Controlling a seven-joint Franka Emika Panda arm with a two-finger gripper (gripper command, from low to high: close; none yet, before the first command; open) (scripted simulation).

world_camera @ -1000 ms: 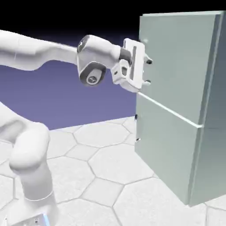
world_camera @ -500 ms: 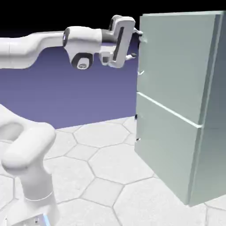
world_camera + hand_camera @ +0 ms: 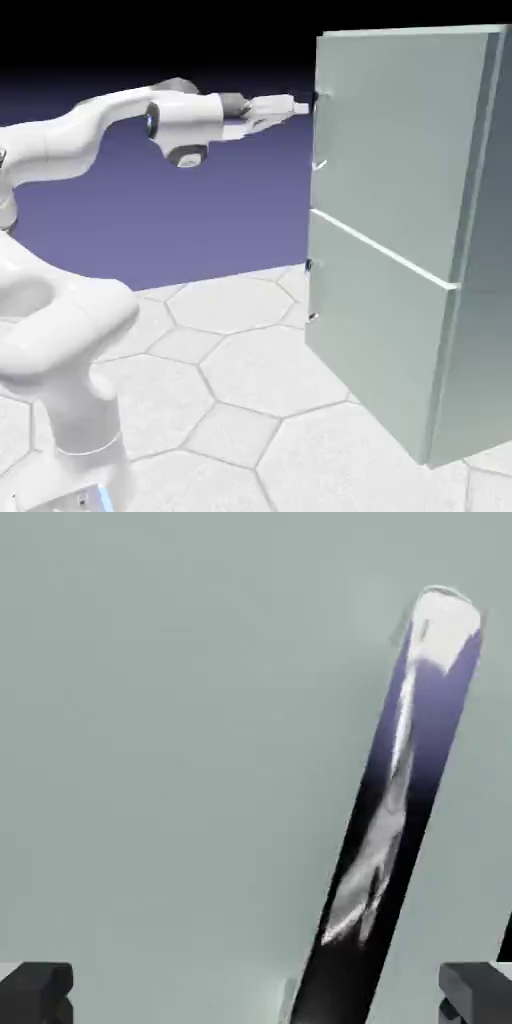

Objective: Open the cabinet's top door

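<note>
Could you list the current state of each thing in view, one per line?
cabinet: upright, both doors flush.
top door: shut.
handle: ungrasped, between the open fingertips, nearer one.
lower door: shut.
gripper: open, at the handle's upper end.

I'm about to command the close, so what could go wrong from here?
The handle runs slanted between the claw fingers and sits nearer the right one, so closing may catch it unevenly or slip. In the exterior view the claw meets only the handle's upper end on the top door, which looks shut; pulling from there could slide off.
</note>
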